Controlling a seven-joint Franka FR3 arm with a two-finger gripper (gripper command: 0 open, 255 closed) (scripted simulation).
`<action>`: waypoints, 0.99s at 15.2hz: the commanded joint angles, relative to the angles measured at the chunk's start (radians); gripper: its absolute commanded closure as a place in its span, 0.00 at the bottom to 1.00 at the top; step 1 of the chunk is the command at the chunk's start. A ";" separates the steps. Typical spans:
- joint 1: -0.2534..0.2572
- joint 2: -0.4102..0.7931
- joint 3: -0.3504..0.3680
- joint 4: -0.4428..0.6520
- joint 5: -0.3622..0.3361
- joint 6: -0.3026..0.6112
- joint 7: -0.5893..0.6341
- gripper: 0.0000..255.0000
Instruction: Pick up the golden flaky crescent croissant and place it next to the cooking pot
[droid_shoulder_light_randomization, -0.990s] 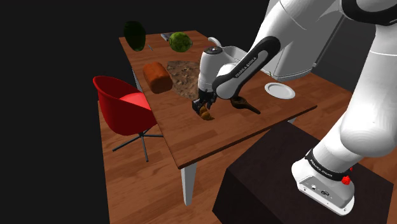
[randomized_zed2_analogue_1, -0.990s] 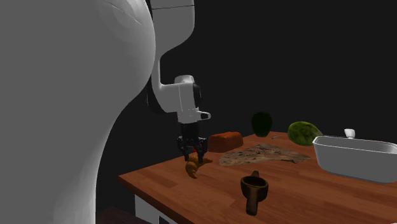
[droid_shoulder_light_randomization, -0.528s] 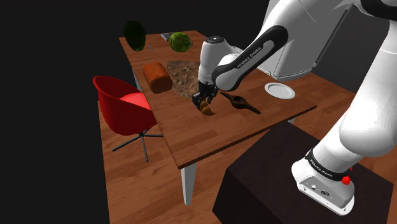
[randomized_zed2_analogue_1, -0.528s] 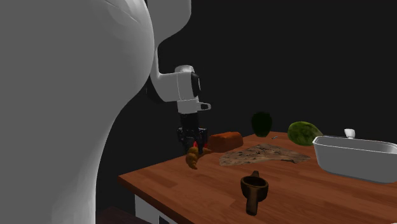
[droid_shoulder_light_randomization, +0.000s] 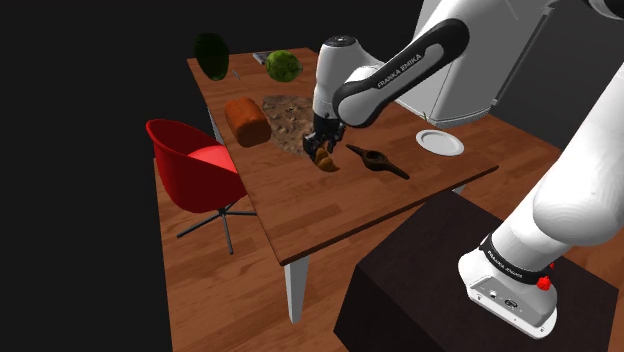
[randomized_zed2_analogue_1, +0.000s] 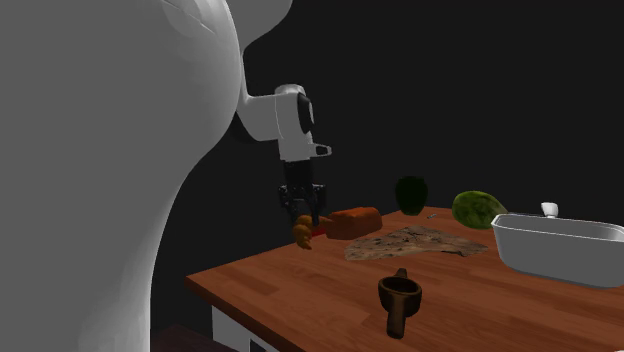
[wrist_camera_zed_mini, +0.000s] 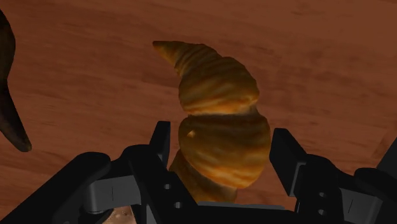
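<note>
Golden-brown and ribbed with darker bands, the croissant (wrist_camera_zed_mini: 219, 127) is a plump crescent tapering to a pointed tip, which juts out past the gripper (wrist_camera_zed_mini: 221, 145). The black fingers (wrist_camera_zed_mini: 160, 141) are closed on its thick middle, one on each side, and the hold looks firm. In the shoulder view it hangs just above the middle of the frame, over the brown desk (droid_shoulder_light_randomization: 330, 215) beside a mottled mat (droid_shoulder_light_randomization: 288, 118). In the second exterior view it sits left of centre, clear of the desk top. So the pick-up appears done. What is left is the carry and the set-down. The cooking pot (randomized_zed2_analogue_1: 560, 248), a pale rectangular vessel at the right edge of the second exterior view, stands well apart from the croissant, with the mat and a dark wooden scoop (randomized_zed2_analogue_1: 400, 297) lying between them.
</note>
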 joint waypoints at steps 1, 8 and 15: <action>-0.002 -0.020 0.003 0.006 0.014 -0.025 -0.012 1.00; -0.004 -0.083 0.009 0.035 0.055 -0.112 -0.046 1.00; -0.004 -0.136 0.010 0.076 0.085 -0.202 -0.074 1.00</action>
